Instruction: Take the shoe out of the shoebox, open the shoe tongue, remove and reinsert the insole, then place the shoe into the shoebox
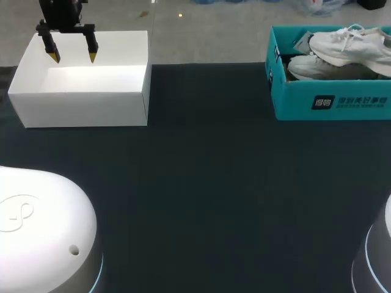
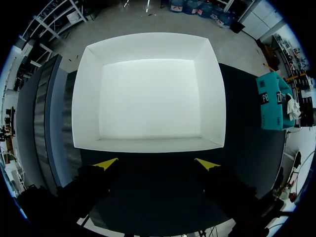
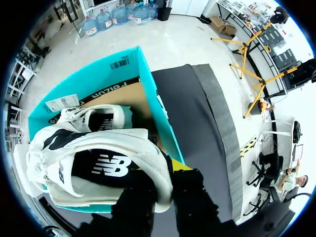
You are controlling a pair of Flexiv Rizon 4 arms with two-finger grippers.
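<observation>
Start of the extraction step, seen from overhead and from both wrists. The teal shoebox (image 1: pixel 330 102) stands at the far right of the dark table (image 1: pixel 201 183), lid off, so that its contents can be reached from above. Two shoes are inside. The white sneaker (image 3: pixel 59 182), the task's thing, sits uppermost and rises past the rim. A second sneaker (image 3: pixel 94 117) lies lower, towards the far wall.

The right gripper (image 3: pixel 165 172) is outside the overhead view. Its wrist view shows it at the heel of the white sneaker, with one finger down inside the opening over the dark insole (image 3: pixel 106 167). The other finger's yellow tip is just outside the heel wall. The fingers appear clenched on that wall. The inner tip is hidden, so this is a judgement. The heel collar is probably chosen because it is a stiff edge, and gripping there leaves the tongue and laces free for the later steps.

The left gripper (image 1: pixel 73 56) hangs over the open white box (image 1: pixel 79 113) at the far left, well apart from the shoebox. Its fingers are spread and grasp nothing. It seems parked there to keep the middle of the table free, where the sneaker could be set down for the work on the tongue and insole.
</observation>
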